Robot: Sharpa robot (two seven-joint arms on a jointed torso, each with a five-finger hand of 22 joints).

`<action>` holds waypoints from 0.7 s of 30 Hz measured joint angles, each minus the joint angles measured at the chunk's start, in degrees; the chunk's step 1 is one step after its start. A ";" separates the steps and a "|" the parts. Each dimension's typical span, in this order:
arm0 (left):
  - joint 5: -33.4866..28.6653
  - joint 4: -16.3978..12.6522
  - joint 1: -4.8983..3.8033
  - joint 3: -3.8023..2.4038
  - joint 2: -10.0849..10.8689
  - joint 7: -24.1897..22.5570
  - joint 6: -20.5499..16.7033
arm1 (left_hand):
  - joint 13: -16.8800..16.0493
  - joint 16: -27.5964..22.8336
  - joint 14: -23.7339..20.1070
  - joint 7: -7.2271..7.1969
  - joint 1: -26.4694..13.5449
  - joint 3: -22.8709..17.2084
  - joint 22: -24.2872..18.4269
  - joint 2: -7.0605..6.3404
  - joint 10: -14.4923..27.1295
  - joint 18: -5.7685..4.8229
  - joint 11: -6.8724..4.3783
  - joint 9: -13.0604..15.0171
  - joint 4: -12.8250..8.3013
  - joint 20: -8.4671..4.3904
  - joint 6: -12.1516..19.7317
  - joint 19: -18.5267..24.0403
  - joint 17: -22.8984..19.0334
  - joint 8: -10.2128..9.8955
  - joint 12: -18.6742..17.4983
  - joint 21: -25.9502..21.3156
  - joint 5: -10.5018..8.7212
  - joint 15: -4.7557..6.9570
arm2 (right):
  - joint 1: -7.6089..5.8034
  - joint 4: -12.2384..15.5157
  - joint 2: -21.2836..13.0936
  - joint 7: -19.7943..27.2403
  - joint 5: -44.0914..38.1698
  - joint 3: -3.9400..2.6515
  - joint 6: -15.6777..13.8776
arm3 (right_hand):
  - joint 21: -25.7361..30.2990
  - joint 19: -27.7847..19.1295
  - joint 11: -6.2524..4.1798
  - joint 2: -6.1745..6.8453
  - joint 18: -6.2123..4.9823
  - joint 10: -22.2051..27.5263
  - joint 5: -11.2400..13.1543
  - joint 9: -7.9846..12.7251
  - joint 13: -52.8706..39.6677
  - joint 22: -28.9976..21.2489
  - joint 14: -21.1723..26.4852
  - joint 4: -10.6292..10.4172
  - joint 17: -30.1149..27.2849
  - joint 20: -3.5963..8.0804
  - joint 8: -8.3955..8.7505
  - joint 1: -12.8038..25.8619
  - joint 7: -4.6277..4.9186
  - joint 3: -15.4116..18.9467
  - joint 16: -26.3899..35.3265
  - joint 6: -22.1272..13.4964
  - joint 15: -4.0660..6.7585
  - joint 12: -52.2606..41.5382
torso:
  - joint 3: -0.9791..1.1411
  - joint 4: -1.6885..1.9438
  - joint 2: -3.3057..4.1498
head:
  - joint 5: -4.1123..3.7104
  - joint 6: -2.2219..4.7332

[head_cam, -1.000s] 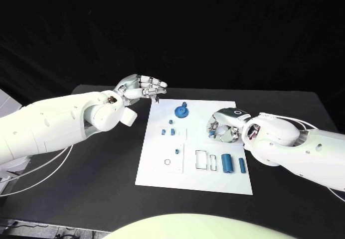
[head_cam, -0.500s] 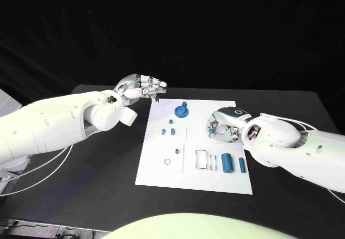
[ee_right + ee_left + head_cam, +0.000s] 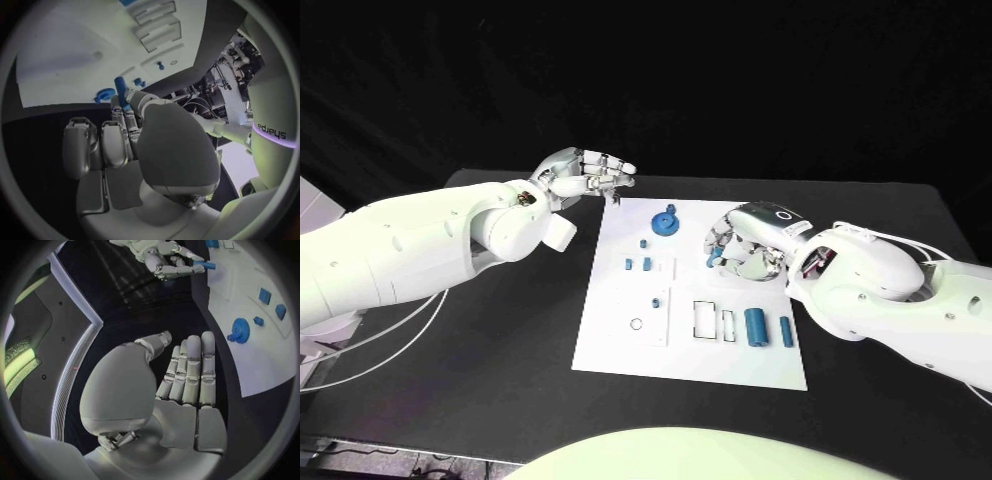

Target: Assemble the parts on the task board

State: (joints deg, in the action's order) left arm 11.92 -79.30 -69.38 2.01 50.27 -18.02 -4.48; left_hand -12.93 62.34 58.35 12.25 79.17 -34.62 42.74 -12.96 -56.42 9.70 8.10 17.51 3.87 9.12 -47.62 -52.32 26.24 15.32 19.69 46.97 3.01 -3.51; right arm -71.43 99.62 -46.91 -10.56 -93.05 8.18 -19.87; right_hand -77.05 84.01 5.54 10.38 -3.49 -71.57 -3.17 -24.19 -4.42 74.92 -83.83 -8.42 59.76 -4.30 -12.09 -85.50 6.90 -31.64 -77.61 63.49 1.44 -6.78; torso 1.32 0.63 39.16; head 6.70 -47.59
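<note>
Both arms are cased in smooth, glossy white shells with rounded, bulging segments. The left arm [image 3: 416,250] has a round joint near the wrist with a small dark fitting on it, and a thin white cable loops beneath it. The right arm [image 3: 906,300] carries thin white cables over its upper side. The left hand [image 3: 584,176] and right hand [image 3: 747,245] are silver metal with segmented fingers and grey palm pads.

Task board [image 3: 687,350] on black table [image 3: 488,360], two hands above it.
Left hand [image 3: 583,176]: off the board's far left corner, fingers curled. Right hand [image 3: 744,243]: over the board's right side, pinching a small blue part [image 3: 715,262]. On board: blue gear [image 3: 666,222], two blue cylinders [image 3: 756,327], small blue pieces [image 3: 636,265].
</note>
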 measured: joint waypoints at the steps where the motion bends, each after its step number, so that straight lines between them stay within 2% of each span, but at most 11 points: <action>1: 0.00 0.01 0.00 0.00 -0.02 0.00 0.00 | 0.00 0.00 0.00 0.00 0.00 0.00 0.00 0.00 0.00 0.00 0.00 0.00 0.00 0.00 0.00 0.00 0.00 0.00 0.00 0.00 0.00 0.00 | 0.02 0.40 0.37 0.07 0.17 -0.01 -0.19 | 0.00 0.00 0.00 0.00 0.01 0.00 0.02 -0.04 0.00 0.00 0.00 0.00 0.00 0.00 0.00 0.00 0.00 0.00 0.00 0.00 0.00 0.00 | 0.01 -0.01 0.00 | 0.03 0.00; 8: 0.00 0.00 0.00 0.00 -0.26 0.00 0.04 | 0.00 0.00 0.00 0.00 0.00 0.00 0.00 0.00 0.00 0.00 0.00 0.00 0.00 0.00 0.00 0.00 0.00 0.00 0.00 0.00 0.00 0.00 | 1.66 1.84 4.85 0.99 0.84 0.12 -1.34 | 0.00 0.00 0.00 -0.16 0.00 0.01 -0.20 -0.30 0.00 -0.01 0.00 0.00 -0.07 0.00 -0.01 0.16 -0.09 0.00 0.00 -0.11 0.00 0.17 | 0.01 0.00 0.02 | 0.35 -0.03; 15: -0.01 -0.06 0.00 0.00 -0.52 0.00 0.07 | 0.00 0.00 0.00 0.00 0.00 0.00 -0.03 0.00 0.00 0.00 0.00 0.01 0.00 0.00 0.00 0.00 0.00 0.00 0.00 0.00 0.00 0.00 | 3.79 1.20 9.08 1.91 0.76 0.55 -2.04 | 0.00 0.00 -0.01 -0.37 0.00 0.01 -0.22 -0.30 0.00 -0.01 0.00 0.01 -0.32 0.00 0.00 0.37 -0.03 0.00 0.00 -0.20 0.00 0.38 | -0.03 0.15 0.08 | 0.65 -0.01; 21: -0.02 -0.09 0.00 0.00 -0.62 0.00 0.08 | 0.00 0.00 0.00 0.00 0.00 0.00 -0.05 0.00 0.00 0.00 0.00 0.01 0.00 0.00 0.00 0.00 0.00 0.00 0.00 0.00 0.00 0.00 | 4.99 0.16 10.60 2.51 0.65 0.88 -2.19 | 0.00 0.00 -0.01 -0.36 0.00 0.01 -0.22 -0.30 0.00 -0.01 0.00 0.01 -0.36 0.00 0.02 0.37 -0.02 0.00 0.00 -0.22 0.00 0.61 | -0.06 0.14 0.11 | 1.27 -0.30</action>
State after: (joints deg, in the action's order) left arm 11.90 -79.39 -69.38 2.01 49.65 -18.02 -4.40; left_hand -12.94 62.34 58.35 12.25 79.17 -34.62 42.70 -12.96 -56.42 9.71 8.10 17.51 3.87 9.12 -47.62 -52.32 26.23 15.32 19.69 46.97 3.01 -3.51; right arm -66.45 99.77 -36.31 -8.05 -92.39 9.05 -22.06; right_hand -77.05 84.01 5.53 10.02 -3.49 -71.55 -3.39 -24.49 -4.42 74.91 -83.83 -8.41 59.40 -4.30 -12.07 -85.13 6.87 -31.64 -77.61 63.28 1.44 -6.17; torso 1.26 0.77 39.27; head 7.97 -47.89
